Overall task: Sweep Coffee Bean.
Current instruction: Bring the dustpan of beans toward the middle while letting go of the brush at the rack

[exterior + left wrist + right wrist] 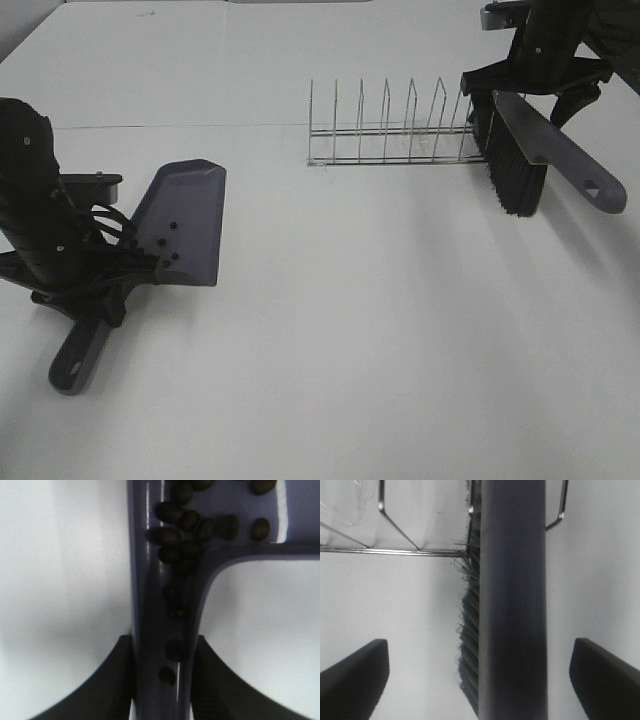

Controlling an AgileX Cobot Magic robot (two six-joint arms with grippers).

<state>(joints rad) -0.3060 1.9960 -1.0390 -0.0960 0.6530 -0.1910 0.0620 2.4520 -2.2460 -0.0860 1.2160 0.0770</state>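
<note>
Left gripper (162, 639) is clenched on the dustpan's handle, its two dark fingers pressed against either side of the handle. In the exterior view this sits at the lower left of the frame, where the grey-purple dustpan (190, 205) lies on the white counter (350, 350) with its wide pan pointing toward the upper middle and the looped end of its handle toward the bottom edge.

The coffee beans (185, 525) are all in the dustpan. Most are bunched where the pan narrows into the handle, a few are spread across the pan floor, and a few sit down in the handle's channel between the fingers. From above only some show, as small dark dots (175, 226) near the handle end of the pan.

Right gripper (479, 645) is released at the upper right of the frame, its fingers spread wide on either side of the brush (540, 140) and touching neither side. The brush's black bristles meet the right end of the wire rack (385, 135), which stands in the upper middle, well apart from the dustpan.
</note>
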